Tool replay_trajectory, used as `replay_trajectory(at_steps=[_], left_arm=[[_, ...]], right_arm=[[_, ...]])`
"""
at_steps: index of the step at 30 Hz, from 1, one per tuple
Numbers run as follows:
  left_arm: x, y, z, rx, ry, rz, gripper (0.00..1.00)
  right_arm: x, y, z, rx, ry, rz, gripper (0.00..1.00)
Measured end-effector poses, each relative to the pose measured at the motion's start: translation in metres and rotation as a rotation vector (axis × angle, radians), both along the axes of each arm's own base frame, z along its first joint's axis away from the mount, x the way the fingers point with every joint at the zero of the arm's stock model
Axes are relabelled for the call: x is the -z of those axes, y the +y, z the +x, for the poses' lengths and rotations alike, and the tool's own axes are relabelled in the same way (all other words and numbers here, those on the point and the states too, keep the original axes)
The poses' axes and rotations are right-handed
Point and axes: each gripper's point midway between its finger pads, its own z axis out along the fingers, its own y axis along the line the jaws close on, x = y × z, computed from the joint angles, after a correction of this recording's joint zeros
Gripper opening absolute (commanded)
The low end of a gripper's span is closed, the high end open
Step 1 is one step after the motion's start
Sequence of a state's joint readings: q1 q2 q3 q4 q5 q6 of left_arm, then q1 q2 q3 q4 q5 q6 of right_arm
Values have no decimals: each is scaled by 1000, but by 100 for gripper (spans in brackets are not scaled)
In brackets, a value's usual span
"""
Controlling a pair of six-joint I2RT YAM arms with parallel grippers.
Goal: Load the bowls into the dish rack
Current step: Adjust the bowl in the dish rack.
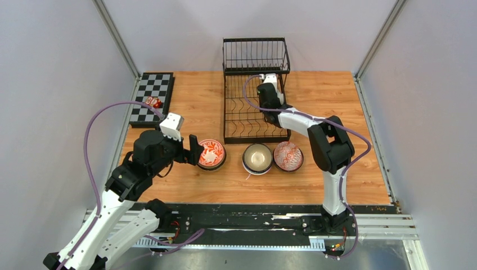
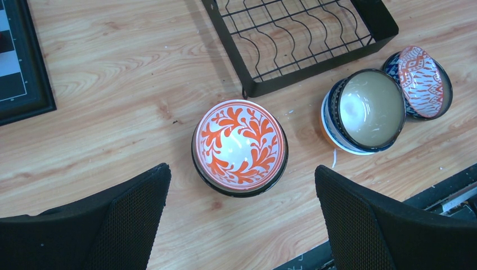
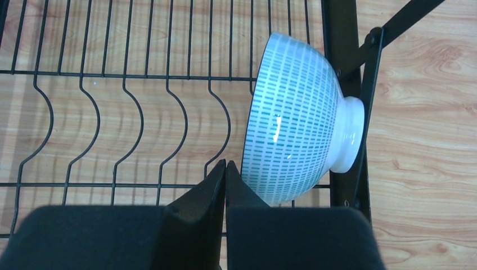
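Observation:
Three stacks of bowls stand in a row on the wooden table in front of the dish rack [image 1: 256, 121]: an orange-and-white floral bowl [image 1: 211, 153] [image 2: 240, 145], a cream dark-rimmed bowl [image 1: 257, 158] [image 2: 371, 108] and a red-patterned bowl [image 1: 288, 156] [image 2: 422, 81] lying tilted in a blue one. My left gripper [image 1: 194, 151] [image 2: 242, 174] hangs open just left of the floral bowl, its fingers [image 2: 112, 225] wide apart. A pale green-dashed bowl [image 3: 298, 126] leans on its side in the dish rack's [image 3: 129, 76] right end. My right gripper [image 1: 269, 93] [image 3: 225, 164] is shut and empty beside that bowl.
A black-and-white checkerboard [image 1: 152, 98] [image 2: 17, 56] lies at the table's back left with a small red object [image 1: 153, 102] on it. The rack's upper wire basket [image 1: 256, 55] stands folded up at the back. Grey walls close in both sides.

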State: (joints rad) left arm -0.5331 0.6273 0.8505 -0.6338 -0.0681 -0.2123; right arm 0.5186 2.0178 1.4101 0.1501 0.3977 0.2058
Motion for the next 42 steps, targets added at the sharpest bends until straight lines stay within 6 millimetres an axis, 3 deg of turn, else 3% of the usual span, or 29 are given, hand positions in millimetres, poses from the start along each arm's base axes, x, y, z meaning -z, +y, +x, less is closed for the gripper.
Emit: replay_trajectory(at_steps=[6, 18, 24, 32, 38, 42], left_arm=[[0, 0, 0, 0, 0, 0, 100], [0, 0, 0, 0, 0, 0, 100], [0, 0, 0, 0, 0, 0, 100], [0, 0, 0, 0, 0, 0, 100], [0, 0, 0, 0, -1, -1, 100], [0, 0, 0, 0, -1, -1, 100]], right_arm=[[6, 4, -4, -24, 8, 30, 3], [1, 30, -6, -130, 5, 100, 3], [-8, 9, 1, -17, -18, 31, 3], [-4, -14, -2, 88, -31, -37, 3], [3, -11, -11, 38, -8, -1, 3], [-7, -2, -12, -8, -28, 45, 11]])
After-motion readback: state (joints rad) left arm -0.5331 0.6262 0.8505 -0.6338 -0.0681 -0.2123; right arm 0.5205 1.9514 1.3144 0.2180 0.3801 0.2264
